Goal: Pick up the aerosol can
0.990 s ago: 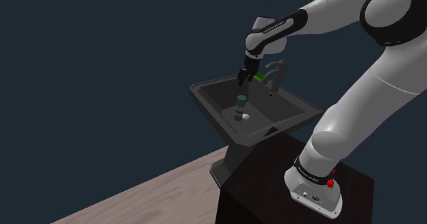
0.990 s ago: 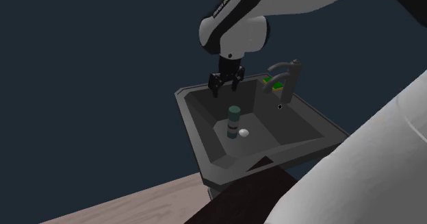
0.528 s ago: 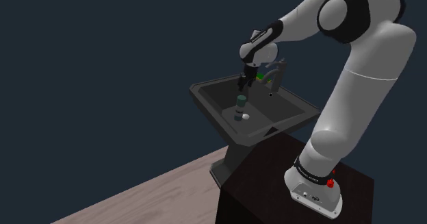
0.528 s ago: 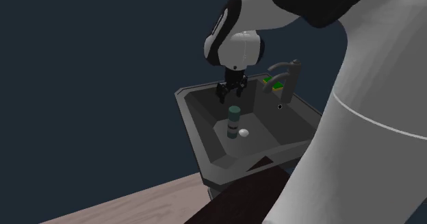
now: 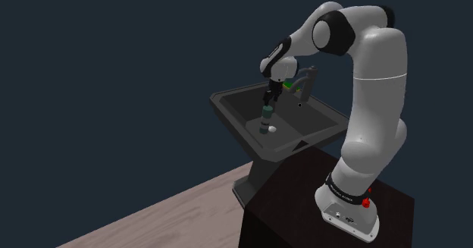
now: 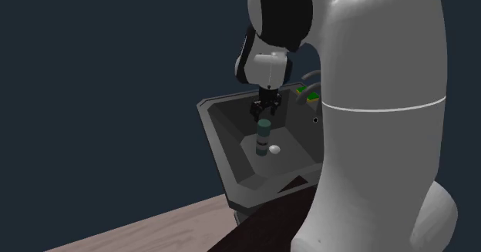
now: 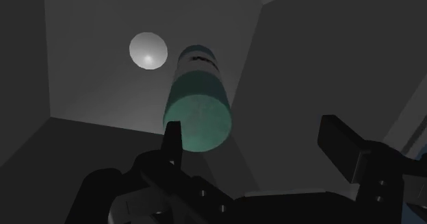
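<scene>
The aerosol can (image 5: 266, 119) (image 6: 264, 137) (image 7: 197, 106) is a teal-green cylinder with a dark label band. It stands upright in the basin of a dark grey sink (image 5: 227, 110) (image 6: 218, 135). My black gripper (image 5: 268, 101) (image 6: 263, 112) (image 7: 256, 144) hangs just above the can's top, open. In the wrist view the can's round top sits beside one finger (image 7: 172, 142), off the middle of the gap, and neither finger touches it.
A small white ball (image 5: 271, 130) (image 6: 274, 148) (image 7: 148, 51) lies on the basin floor next to the can. A dark faucet (image 5: 305, 78) (image 6: 327, 85) rises at the sink's back, with a green object (image 6: 312, 98) on the rim beside it. Wooden floor (image 5: 174, 208) lies below; the stand (image 5: 303, 208) is at the shoulder view's lower right.
The arm has folded upright and my gripper has come down from above the sink's rim to just over the can's top. The can and the ball have not moved.
</scene>
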Controlling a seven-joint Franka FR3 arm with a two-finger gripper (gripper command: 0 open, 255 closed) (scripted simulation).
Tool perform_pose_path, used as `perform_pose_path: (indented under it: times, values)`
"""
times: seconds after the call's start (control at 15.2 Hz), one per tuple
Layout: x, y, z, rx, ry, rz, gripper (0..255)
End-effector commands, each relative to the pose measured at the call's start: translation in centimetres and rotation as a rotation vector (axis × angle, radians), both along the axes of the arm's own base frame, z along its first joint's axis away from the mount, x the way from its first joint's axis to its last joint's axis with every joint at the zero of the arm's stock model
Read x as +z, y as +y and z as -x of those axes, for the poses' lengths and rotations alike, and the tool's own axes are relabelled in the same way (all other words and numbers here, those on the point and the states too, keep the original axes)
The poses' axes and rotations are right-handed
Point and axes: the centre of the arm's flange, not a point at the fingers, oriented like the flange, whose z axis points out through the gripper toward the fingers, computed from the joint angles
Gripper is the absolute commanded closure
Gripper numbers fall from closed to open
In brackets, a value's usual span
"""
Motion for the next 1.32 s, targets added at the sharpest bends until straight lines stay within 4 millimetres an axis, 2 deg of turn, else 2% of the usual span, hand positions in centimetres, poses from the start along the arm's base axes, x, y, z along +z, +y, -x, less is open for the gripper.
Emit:
perform_pose_path:
  times: [0.0, 0.13, 0.2, 0.66, 0.79, 0.86, 1.25]
  values:
    - [-2.3, -1.6, -0.7, 0.0, 0.008, 0.0, 0]
    - [-4.3, -3.2, -1.4, 0.0, 0.016, 0.001, 0]
    - [-4.4, -3.3, -1.4, 0.0, 0.016, 0.001, 0]
    - [-8.4, -3.3, -1.4, 0.0, 0.016, 0.001, 0]
    - [-8.4, -3.3, -1.4, 0.0, 0.016, 0.001, 0]
    - [-8.3, -3.3, -1.4, 0.0, 0.016, 0.001, 255]
    - [-8.3, -3.3, -1.4, 0.0, 0.016, 0.001, 255]
